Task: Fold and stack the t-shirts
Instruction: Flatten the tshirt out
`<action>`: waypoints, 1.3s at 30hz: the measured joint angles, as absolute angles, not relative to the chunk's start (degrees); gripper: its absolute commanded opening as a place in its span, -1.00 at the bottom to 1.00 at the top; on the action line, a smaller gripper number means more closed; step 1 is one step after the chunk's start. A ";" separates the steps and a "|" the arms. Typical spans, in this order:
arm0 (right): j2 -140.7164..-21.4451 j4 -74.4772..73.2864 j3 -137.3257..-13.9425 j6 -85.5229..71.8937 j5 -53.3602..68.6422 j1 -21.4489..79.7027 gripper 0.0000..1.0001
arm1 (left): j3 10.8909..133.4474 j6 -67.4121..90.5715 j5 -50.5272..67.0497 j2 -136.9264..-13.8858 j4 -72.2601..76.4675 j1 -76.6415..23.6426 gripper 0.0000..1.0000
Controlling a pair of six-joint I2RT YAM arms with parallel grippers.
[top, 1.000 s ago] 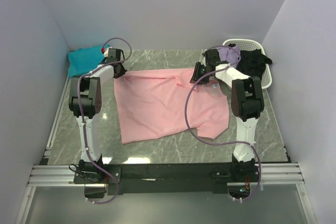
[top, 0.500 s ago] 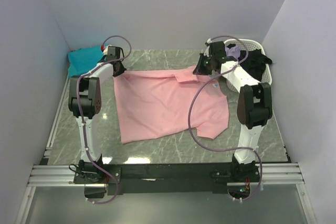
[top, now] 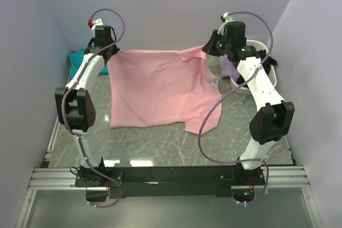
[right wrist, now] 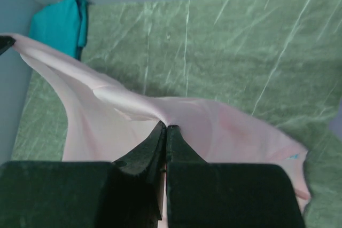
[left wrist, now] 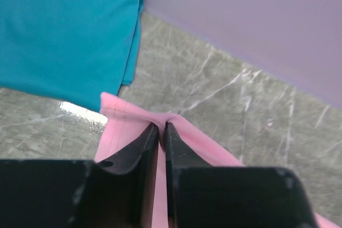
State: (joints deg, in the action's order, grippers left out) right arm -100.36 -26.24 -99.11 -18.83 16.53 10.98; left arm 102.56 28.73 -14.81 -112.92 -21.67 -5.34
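Both arms are up off the table [top: 160, 145], with the pink shirt [top: 155, 89] stretched between them by its top edge. The left gripper [top: 108, 53] has its jaws pressed together on one upper corner. In its wrist view the fingertips [left wrist: 152, 134] pinch a small ridge of pink cloth [left wrist: 125, 118] right at the tips, and the rest of the shirt falls away beneath them. The right gripper [top: 204, 52] is clamped the same way on the other end of that edge, near the collar. From its own camera the dark fingers [right wrist: 155, 142] meet with no gap, and the pink fabric [right wrist: 133, 110] runs out from the tips towards the far left, where the other arm holds it.

Below both pairs of jaws the shirt hangs like a sheet. Its lower hem and one sleeve trail on the marble on the near side of the grippers.

The teal shirt [top: 76, 60] lies folded flat just beyond and to the outside of the left jaws, against the back corner. It fills the upper left of that wrist view [left wrist: 59, 30] and shows far off past the right jaws [right wrist: 61, 25].

Behind the right gripper, on its outer side, stands a white basket [top: 258, 44]. A lavender shirt [top: 230, 69] spills over its near rim, and a black shirt [top: 265, 60] is heaped inside.
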 measured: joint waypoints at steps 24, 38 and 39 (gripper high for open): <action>-136.33 -36.97 -126.54 -16.82 12.49 10.13 -1.00 | 111.07 25.91 -13.39 -133.67 -20.62 -2.72 -0.91; -132.94 -34.50 -133.27 -16.49 16.86 8.58 -1.00 | 121.58 24.45 -4.64 -135.70 -22.96 -1.34 -0.99; -132.49 -34.74 -133.82 -16.40 17.19 8.56 -1.00 | 123.79 24.23 -3.92 -135.68 -23.70 -1.21 -0.99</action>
